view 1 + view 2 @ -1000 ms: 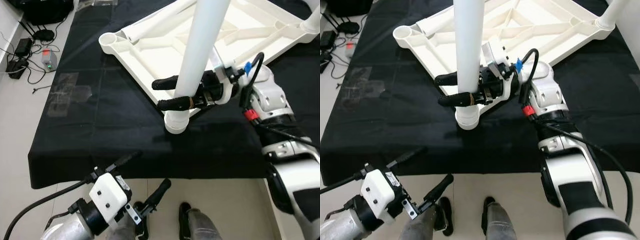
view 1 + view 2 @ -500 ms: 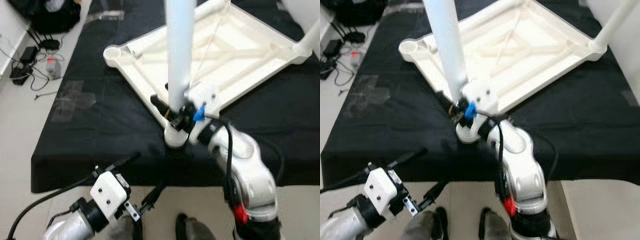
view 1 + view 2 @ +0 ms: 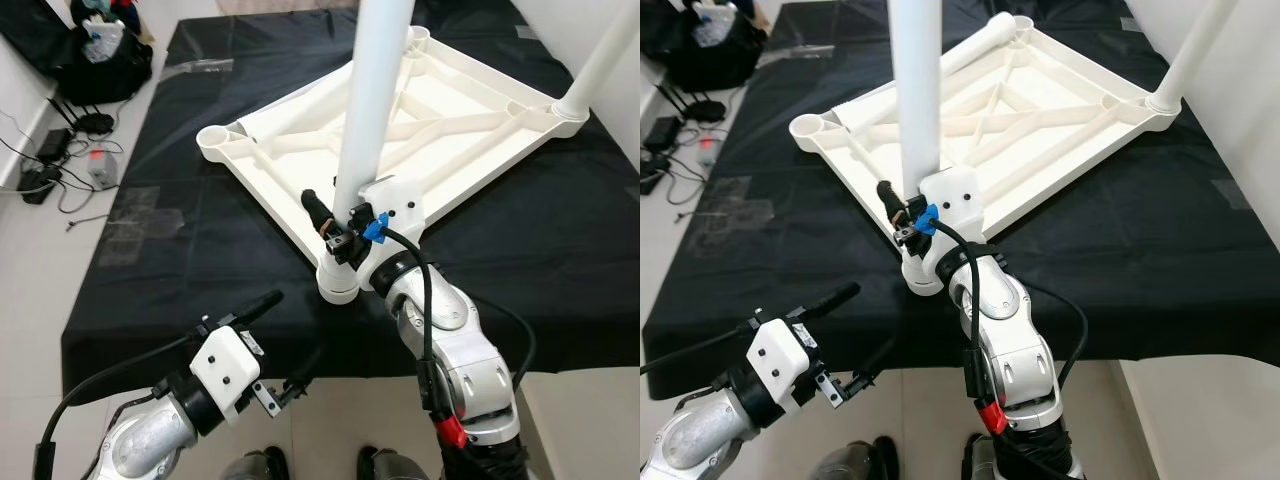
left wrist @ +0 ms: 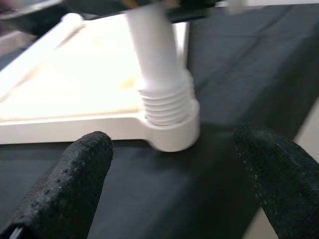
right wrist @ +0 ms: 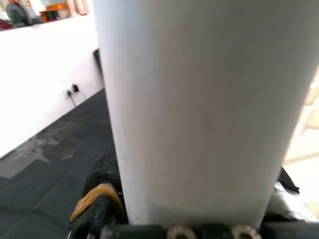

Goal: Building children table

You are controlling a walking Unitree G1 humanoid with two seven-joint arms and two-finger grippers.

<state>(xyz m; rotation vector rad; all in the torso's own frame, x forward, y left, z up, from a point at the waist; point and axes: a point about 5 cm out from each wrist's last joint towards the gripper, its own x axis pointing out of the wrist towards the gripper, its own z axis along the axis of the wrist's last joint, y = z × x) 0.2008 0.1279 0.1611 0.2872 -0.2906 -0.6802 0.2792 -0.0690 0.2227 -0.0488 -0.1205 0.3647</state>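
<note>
R hand (image 3: 338,222) clamped round the white leg (image 3: 372,110) low down, just above the corner socket (image 3: 338,283) where its threaded end sits; fingers closed on it, leg upright. Upturned white tabletop (image 3: 440,120) lies on black-covered bench (image 3: 180,260), nearest corner close to the bench edge. Another leg (image 3: 600,60) fitted at far R corner, a loose one (image 3: 300,115) lying along the frame, far-L socket (image 3: 212,139) empty. L hand (image 3: 272,345) idle, fingers spread wide, holding nothing, low past the bench edge. Risk: leg looks not fully seated; a tilted twist could cross-thread or jam it, or drag the tabletop off the edge since L isn't bracing it.
</note>
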